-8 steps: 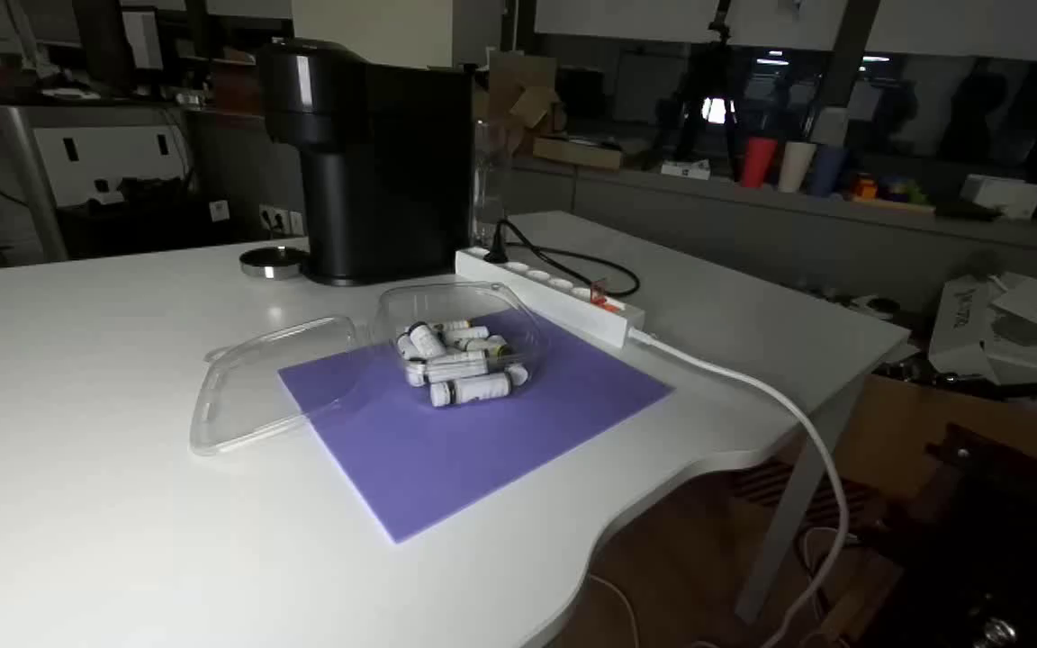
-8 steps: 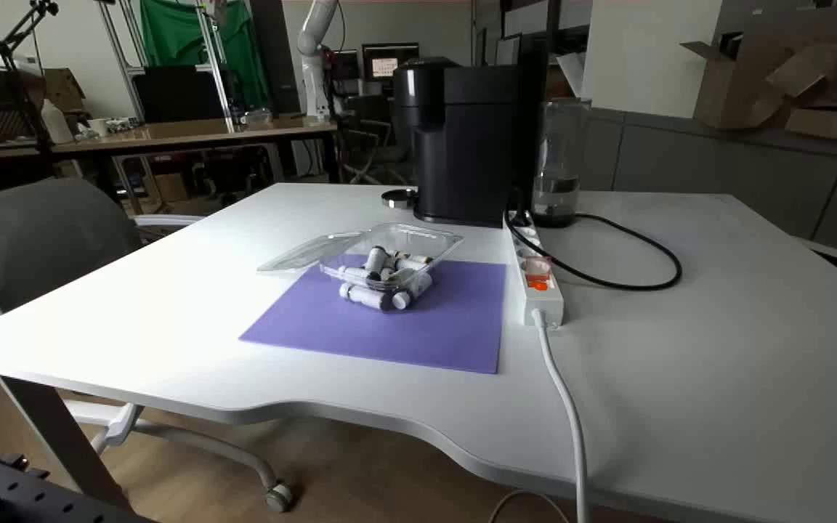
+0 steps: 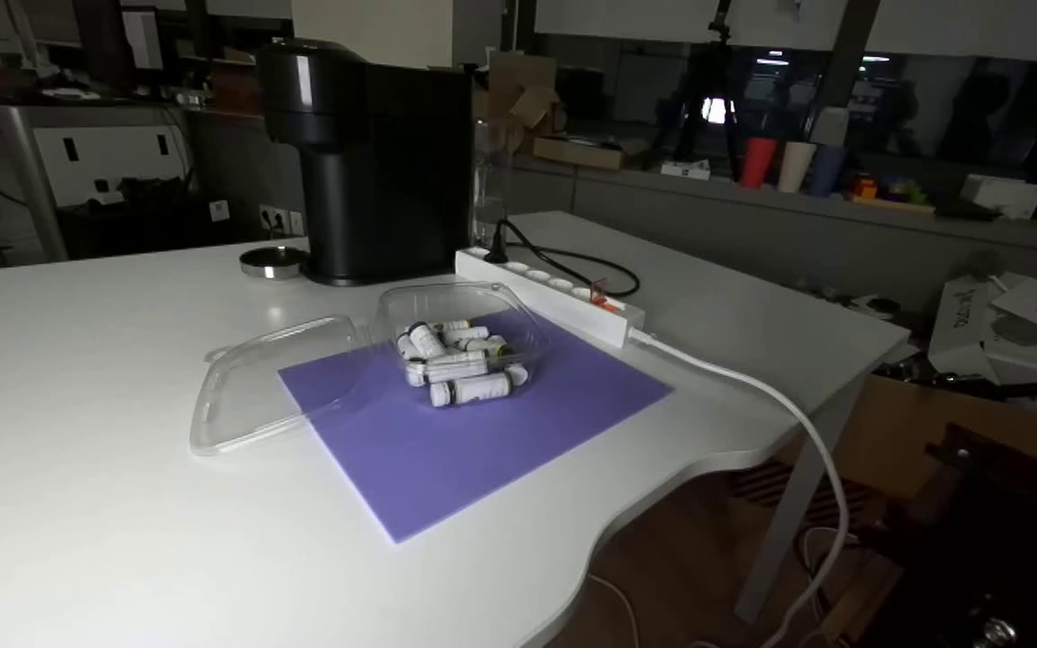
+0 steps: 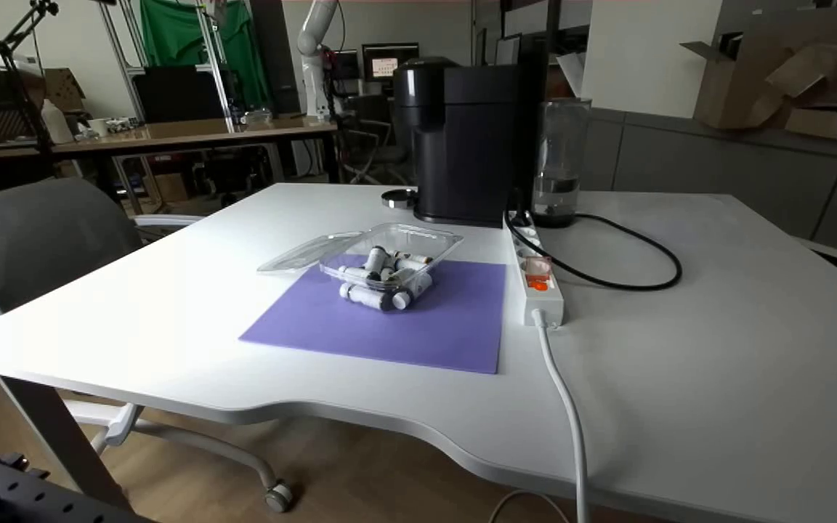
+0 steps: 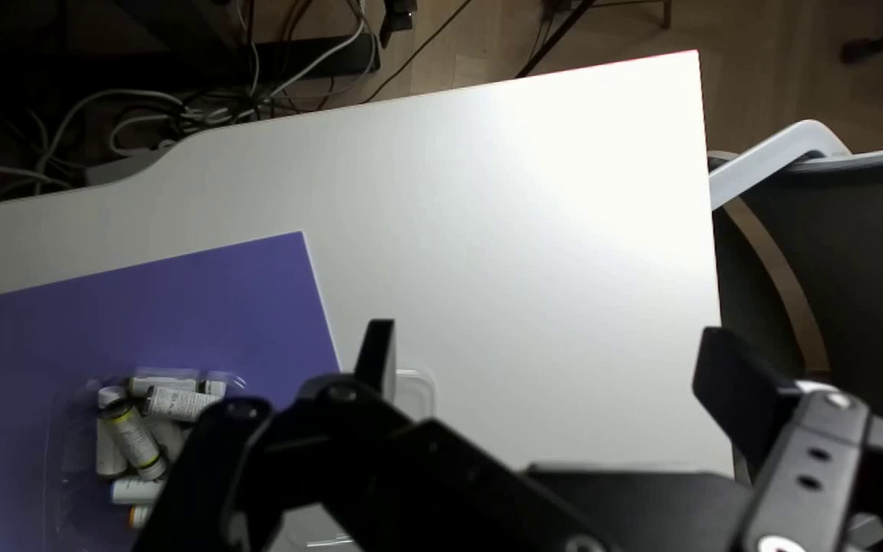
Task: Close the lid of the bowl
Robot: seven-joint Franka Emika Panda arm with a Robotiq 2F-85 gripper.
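The rounded-square, see-through plastic lid (image 3: pixel 280 382) lies open beside the low, see-through plastic bowl (image 3: pixel 526 335), resting on the white counter (image 3: pixel 95 486) with one side reaching over the edge of the square purple mat (image 3: pixel 482 454). It opens away from the long white power strip (image 4: pixel 549 301), which sits past the bowl's other side. Lid and bowl seem to meet along one side, probably because the lid folds back on a hinge; whether they are truly joined is too faint to tell. The bowl sits on the mat, perhaps so that the colour shows up its clear walls, and it holds a heap of small white labelled vials (image 3: pixel 455 364), likely the reason it needs covering.

In the wrist view the black fingers (image 5: pixel 377 354) stand wide apart with nothing held between them, one of them in front of part of the lid. They are likely spread to bracket or hook the lid's outer edge. Closing does not look begun. The next move probably calls for lifting that edge and swinging it over the bowl, where the topmost, leaning vial could keep the lid from seating.
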